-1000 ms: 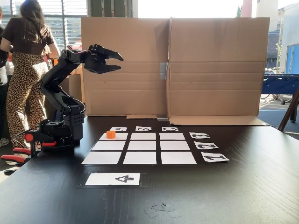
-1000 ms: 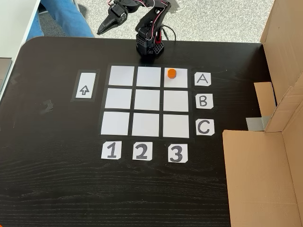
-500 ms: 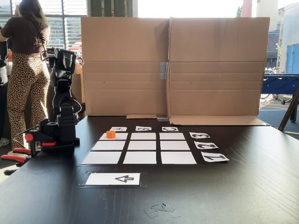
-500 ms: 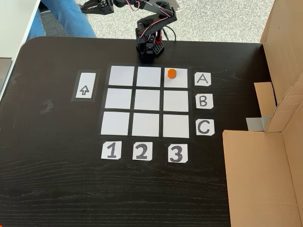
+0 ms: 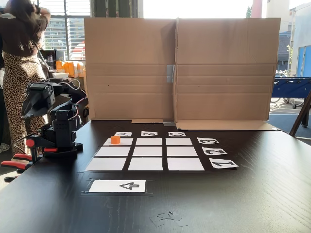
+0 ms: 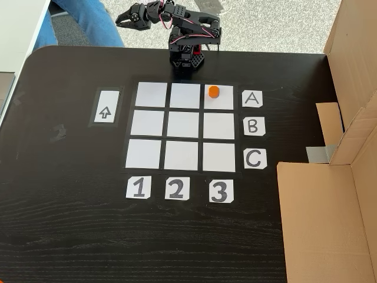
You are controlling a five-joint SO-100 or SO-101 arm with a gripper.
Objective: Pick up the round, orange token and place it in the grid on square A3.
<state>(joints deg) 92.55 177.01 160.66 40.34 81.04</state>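
Fixed view: gripper [image 6: 121, 21] jaws shut, empty, folded beyond the table edge
Token [image 6: 214, 91]: well away from the gripper, on square A3 [image 6: 220, 95]
Risk: arm returning could knock it off; unlikely

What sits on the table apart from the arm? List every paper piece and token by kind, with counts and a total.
White grid cells: 9
Letter labels (A, B, C): 3
Number labels (1, 2, 3): 3
Arrow card: 1
Orange token: 1, on the A3 corner cell
Total: 17
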